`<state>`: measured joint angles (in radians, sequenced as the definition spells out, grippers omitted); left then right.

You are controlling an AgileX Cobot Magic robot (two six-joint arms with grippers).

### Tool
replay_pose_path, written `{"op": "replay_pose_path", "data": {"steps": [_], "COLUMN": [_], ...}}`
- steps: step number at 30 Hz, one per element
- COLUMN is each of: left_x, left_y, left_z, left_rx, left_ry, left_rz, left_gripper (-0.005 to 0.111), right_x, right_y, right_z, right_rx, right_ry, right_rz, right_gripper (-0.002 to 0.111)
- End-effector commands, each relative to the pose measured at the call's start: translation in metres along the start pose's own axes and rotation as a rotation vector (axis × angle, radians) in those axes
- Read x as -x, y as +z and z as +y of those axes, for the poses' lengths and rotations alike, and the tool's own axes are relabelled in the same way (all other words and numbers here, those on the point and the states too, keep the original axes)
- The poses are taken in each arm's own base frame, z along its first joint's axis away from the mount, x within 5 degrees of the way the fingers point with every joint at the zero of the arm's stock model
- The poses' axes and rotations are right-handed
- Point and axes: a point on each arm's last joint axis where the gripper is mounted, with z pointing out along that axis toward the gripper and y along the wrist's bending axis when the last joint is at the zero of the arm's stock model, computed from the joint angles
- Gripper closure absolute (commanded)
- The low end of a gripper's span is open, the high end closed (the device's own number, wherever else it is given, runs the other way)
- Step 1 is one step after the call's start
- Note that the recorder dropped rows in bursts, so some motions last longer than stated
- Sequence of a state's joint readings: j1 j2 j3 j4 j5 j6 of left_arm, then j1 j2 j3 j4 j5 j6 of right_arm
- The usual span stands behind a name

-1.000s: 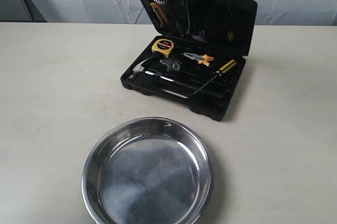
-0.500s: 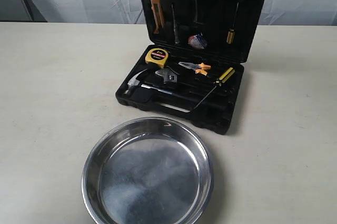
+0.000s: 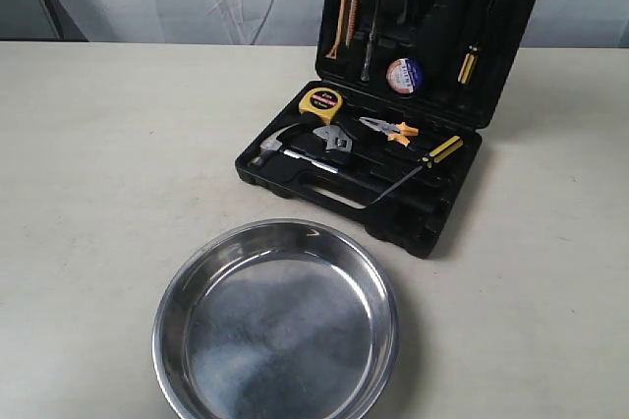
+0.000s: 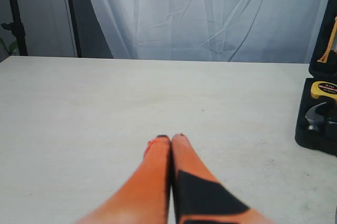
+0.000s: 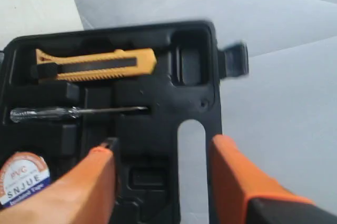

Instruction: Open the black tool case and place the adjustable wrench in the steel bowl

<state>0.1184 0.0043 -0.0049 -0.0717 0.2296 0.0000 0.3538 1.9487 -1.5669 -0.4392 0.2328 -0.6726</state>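
black tool case [image 3: 423, 214] lid [image 3: 432, 40] upright; right end effector [image 5: 163, 148] spread astride lid rim, left end effector [image 4: 171, 139] closed, empty.

Exterior camera high over table [image 3: 98, 163]; left wrist low, distant; right wrist close; black tool case [image 3: 398, 217] in all.

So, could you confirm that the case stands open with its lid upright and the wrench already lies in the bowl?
Not quite: the wrench is not in the bowl; it lies in its slot in the case, beside the hammer, as the exterior view shows. The case does stand open with its lid upright.
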Motion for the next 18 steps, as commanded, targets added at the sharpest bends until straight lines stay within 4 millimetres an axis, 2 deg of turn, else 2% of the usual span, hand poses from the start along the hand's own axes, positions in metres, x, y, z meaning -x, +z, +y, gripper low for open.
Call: {"op": "replay_pose_path", "data": {"steps": [1, 4, 6, 7, 8, 9, 18], "left_x": [0.000, 0.000, 0.000, 0.000, 0.000, 0.000, 0.000], "left_y": [0.000, 0.000, 0.000, 0.000, 0.000, 0.000, 0.000], "left_z": [0.000, 0.000, 0.000, 0.000, 0.000, 0.000, 0.000], "left_rx": [0.002, 0.002, 0.002, 0.002, 0.002, 0.002, 0.003], "left_ry": [0.003, 0.003, 0.003, 0.003, 0.003, 0.005, 0.007], "left_rz": [-0.012, -0.012, -0.012, -0.012, -0.012, -0.012, -0.012], "left_gripper": [0.106, 0.106, 0.106, 0.106, 0.106, 0.106, 0.106], "right_x": [0.001, -0.001, -0.007, -0.010, -0.011, -0.012, -0.011], "right_y": [0.006, -0.001, -0.009, -0.013, -0.014, -0.016, -0.014], "right_z": [0.000, -0.001, 0.004, 0.012, 0.016, 0.021, 0.048], "right_rx": [-0.025, 0.011, 0.109, 0.188, 0.227, 0.278, 0.509], "right_ry": [-0.005, 0.101, 0.318, 0.410, 0.437, 0.467, 0.592], "right_rz": [-0.034, 0.003, 0.100, 0.162, 0.190, 0.226, 0.282], "right_gripper": [0.057, 0.060, 0.077, 0.094, 0.103, 0.108, 0.108]}}
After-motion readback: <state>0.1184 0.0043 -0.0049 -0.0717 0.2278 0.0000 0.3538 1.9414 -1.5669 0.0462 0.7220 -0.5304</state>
